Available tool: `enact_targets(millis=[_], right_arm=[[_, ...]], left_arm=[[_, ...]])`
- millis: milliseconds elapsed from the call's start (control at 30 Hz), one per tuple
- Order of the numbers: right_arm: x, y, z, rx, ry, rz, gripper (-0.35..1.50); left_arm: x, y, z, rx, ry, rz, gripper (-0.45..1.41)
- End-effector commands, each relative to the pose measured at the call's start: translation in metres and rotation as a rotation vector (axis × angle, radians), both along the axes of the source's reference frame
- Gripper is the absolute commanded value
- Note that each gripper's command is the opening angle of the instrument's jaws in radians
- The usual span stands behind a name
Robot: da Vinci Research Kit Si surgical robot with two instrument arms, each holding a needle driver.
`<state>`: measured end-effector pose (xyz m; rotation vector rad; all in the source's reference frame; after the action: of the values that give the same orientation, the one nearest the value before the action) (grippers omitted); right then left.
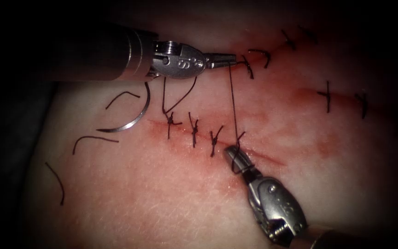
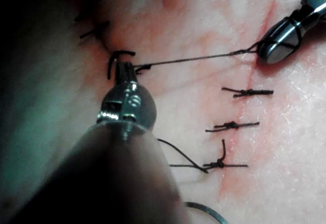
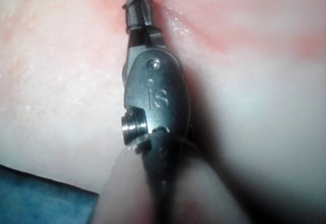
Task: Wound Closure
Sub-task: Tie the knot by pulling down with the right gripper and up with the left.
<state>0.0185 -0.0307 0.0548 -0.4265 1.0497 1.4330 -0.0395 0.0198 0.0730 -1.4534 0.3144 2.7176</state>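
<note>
Two tools hold one thread (image 1: 232,99) taut between them. Nearest, the right tool (image 1: 234,157) reaches up to the cut (image 1: 263,157), its jaws closed with thread looped around them. Beyond three tied stitches (image 1: 193,130), the left tool (image 1: 226,58) lies level, jaws clamped on the thread's far end. Left of the cut, the curved needle (image 1: 134,117) rests free on the tissue (image 1: 162,193). The left wrist view shows the strand running straight across to the right tool.
</note>
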Motion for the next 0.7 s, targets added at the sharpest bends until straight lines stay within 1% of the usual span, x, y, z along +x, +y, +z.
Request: enact_targets(millis=[33, 133, 200, 400, 700], right_arm=[[0.0007, -0.0017, 0.0005, 0.007, -0.004, -0.006, -0.35], [0.0011, -0.0035, 0.0002, 0.010, -0.021, -0.013, -0.35], [0.0012, -0.0041, 0.0000, 0.012, -0.027, -0.016, -0.35], [0.0012, -0.0050, 0.0002, 0.014, -0.039, -0.018, -0.35], [0.0021, -0.0066, -0.0002, 0.008, -0.036, -0.040, -0.35]], left_arm=[[-0.0007, 0.0004, 0.0009, 0.000, 0.001, -0.005, -0.45], [-0.0011, 0.0015, 0.0020, 0.000, 0.006, -0.020, -0.45], [-0.0012, 0.0022, 0.0022, -0.003, -0.010, -0.029, -0.45], [-0.0015, 0.0049, 0.0026, -0.003, -0.049, -0.059, -0.45], [-0.0029, 0.0061, 0.0039, -0.025, -0.071, -0.094, -0.45]])
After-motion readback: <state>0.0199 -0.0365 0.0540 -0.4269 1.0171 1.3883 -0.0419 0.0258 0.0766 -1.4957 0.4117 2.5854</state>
